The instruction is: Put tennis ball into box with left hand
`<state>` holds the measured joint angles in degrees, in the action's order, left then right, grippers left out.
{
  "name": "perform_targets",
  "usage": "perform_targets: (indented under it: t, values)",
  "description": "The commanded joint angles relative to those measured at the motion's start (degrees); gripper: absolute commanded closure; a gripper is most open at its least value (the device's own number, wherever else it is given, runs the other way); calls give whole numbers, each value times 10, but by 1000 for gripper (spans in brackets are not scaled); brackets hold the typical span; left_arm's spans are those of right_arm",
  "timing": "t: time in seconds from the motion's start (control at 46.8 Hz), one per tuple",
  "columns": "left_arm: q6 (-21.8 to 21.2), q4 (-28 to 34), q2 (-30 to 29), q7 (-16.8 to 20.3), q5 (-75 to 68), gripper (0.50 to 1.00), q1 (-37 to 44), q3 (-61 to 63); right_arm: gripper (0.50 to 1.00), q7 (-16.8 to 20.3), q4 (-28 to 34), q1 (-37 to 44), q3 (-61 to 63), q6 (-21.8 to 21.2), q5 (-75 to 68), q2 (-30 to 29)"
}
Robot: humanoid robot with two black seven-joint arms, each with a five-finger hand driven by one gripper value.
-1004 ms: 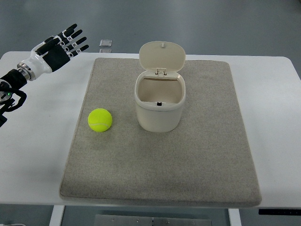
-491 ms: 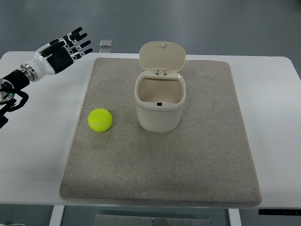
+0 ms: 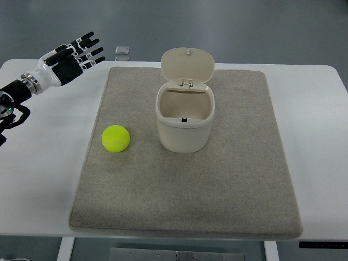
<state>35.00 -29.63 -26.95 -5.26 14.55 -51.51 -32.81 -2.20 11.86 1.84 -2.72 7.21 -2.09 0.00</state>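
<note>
Top view, single camera.

Table (image 3: 326,109): white top, spanning the picture from left edge to right edge; dark grey floor showed beyond its far edge.

Mat (image 3: 228,190): grey-beige, rectangular, rounded corners, laid over the middle of the table and reaching close to its near edge; bare white strips remained along the table's left and right edges.

Tennis ball (image 3: 116,138): yellow-green, resting on the mat near the mat's left edge, about halfway between its far and near edges. It sat just left of the box, apart from it, touched by nothing.

Box (image 3: 185,128): cream, rounded, upright on the mat's far half, slightly left of the mat's centre line. Its hinged lid (image 3: 187,65) stood raised at the far side, leaving the mouth uncovered; a small dark mark showed on the near rim.

Left hand (image 3: 70,57): white and black, over the table's far-left corner, arm entering from the left edge. Fingers (image 3: 89,46) were spread and extended toward the far right, holding nothing. It was well apart from the ball and clear of the mat.

Small grey square object (image 3: 122,50): at the table's far edge, just beyond the fingertips; what it was could not be told.
</note>
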Motion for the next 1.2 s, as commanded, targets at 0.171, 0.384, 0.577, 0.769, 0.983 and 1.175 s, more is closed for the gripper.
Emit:
perform_targets:
  t: [0.171, 0.384, 0.577, 0.769, 0.983, 1.175]
  values:
    - [0, 0, -28, 53, -129, 504, -4, -4, 599, 0, 0, 0, 0, 0, 1, 0]
    - [0, -3, -39, 100, -240, 504, -6, -5, 599, 0, 0, 0, 0, 0, 0, 0]
    - [0, -94, -107, 160, -319, 506, -6, -7, 599, 0, 0, 0, 0, 0, 1, 0]
    - [0, -146, -145, 183, -387, 504, -6, -7, 599, 0, 0, 0, 0, 0, 1, 0]
    - [0, -193, -174, 213, -507, 504, -6, -9, 599, 0, 0, 0, 0, 0, 1, 0]
    - [0, -210, -180, 232, -629, 504, -11, -8, 599, 0, 0, 0, 0, 0, 1, 0]
